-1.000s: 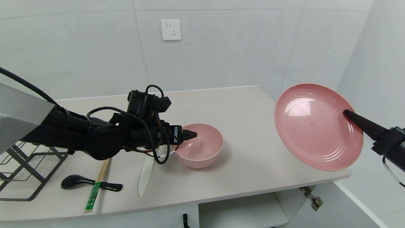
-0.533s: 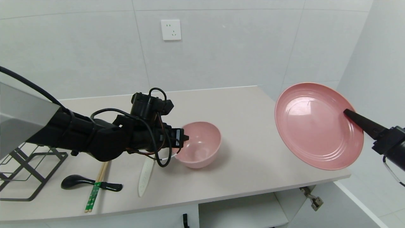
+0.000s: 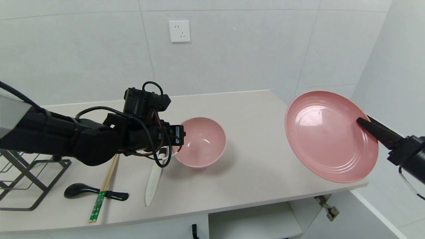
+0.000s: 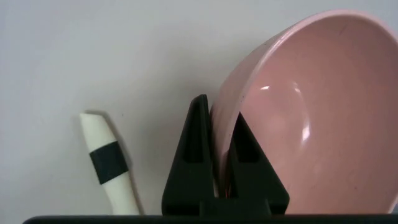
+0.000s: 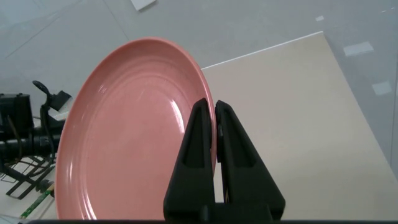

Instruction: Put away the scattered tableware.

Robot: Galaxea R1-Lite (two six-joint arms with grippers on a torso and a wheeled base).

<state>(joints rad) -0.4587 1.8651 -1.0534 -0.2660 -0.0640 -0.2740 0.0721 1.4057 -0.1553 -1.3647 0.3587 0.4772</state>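
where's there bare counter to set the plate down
Free: the counter between the bowl and the plate, and the strip along the back wall. Crowded: front left, with the knife, chopsticks, black spoon and rack.

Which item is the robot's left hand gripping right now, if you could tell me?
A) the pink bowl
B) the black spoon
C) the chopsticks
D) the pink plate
A: the left hand pinches the wall of the pink bowl, one finger inside and one outside, while the right hand holds the pink plate.
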